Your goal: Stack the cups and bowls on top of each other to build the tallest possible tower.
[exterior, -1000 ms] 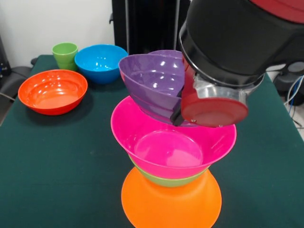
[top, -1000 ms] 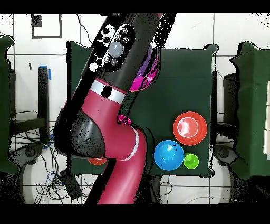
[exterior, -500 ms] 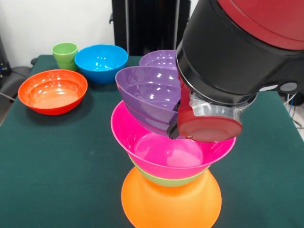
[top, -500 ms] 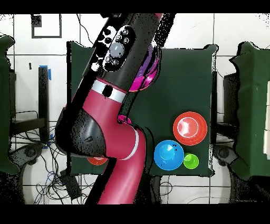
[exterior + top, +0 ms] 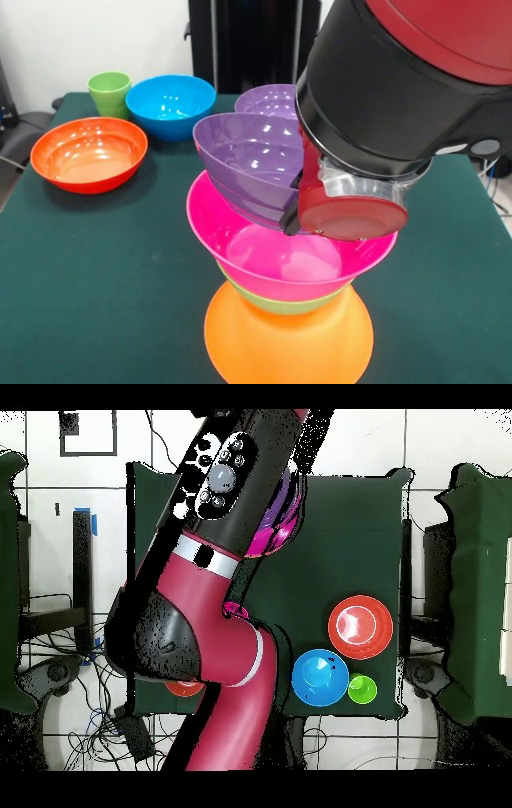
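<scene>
The tower stands at the near edge of the front view: an upturned orange bowl (image 5: 288, 340), a green bowl (image 5: 286, 303) on it and a wide pink bowl (image 5: 272, 250) on top. A purple bowl (image 5: 244, 156) hangs tilted over the pink bowl's far side, its lower edge dipping inside the pink rim. My gripper (image 5: 298, 202) is shut on its right rim. A second purple bowl (image 5: 272, 99) shows just behind. The light-green cup (image 5: 110, 92), a blue bowl (image 5: 170, 104) and a red-orange bowl (image 5: 88, 154) sit at the back left. Overhead, the arm (image 5: 215, 514) hides most of the tower.
Overhead, the red-orange bowl (image 5: 358, 626), blue bowl (image 5: 320, 677) and green cup (image 5: 361, 688) cluster at the table's lower right. A sliver of pink and purple (image 5: 280, 519) shows beside the arm. The dark green table (image 5: 96, 272) ends close to the tower's base.
The gripper has lowered the tilted purple bowl a little and shifted it left, closer to the pink bowl. In the last half second there was almost no motion.
</scene>
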### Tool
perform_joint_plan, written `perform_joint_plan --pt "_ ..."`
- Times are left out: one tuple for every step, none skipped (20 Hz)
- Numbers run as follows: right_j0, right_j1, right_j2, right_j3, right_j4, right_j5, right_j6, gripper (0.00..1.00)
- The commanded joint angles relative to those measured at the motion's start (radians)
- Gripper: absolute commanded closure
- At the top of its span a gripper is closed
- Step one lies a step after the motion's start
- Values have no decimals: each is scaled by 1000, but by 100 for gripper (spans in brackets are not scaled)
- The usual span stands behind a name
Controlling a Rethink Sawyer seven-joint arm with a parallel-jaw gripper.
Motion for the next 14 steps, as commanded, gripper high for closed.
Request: perform_joint_plan --pt "-6 3 -34 -29 -27 -48 75 100" --pt "-4 4 -32 -29 -27 -48 75 100" --pt "-3 5 -31 -29 -27 -48 76 100" --pt "-2 6 -28 -29 -25 -46 79 100" --pt "-2 7 -25 -30 -23 -45 82 100" --pt "-2 8 -24 -30 -21 -45 83 100" --pt "-2 8 -24 -31 -19 -45 86 100" --pt "-3 9 -25 -32 -16 -44 88 100" --pt "-3 9 -26 -33 -14 -40 89 100" --pt "-4 9 -27 -35 -8 -35 91 100" --pt "-4 9 -29 -35 -7 -32 90 100" --pt "-5 9 -31 -37 -1 -28 93 100" --pt "-6 9 -31 -38 4 -25 97 100" --pt "-6 10 -33 -39 4 -23 96 0"
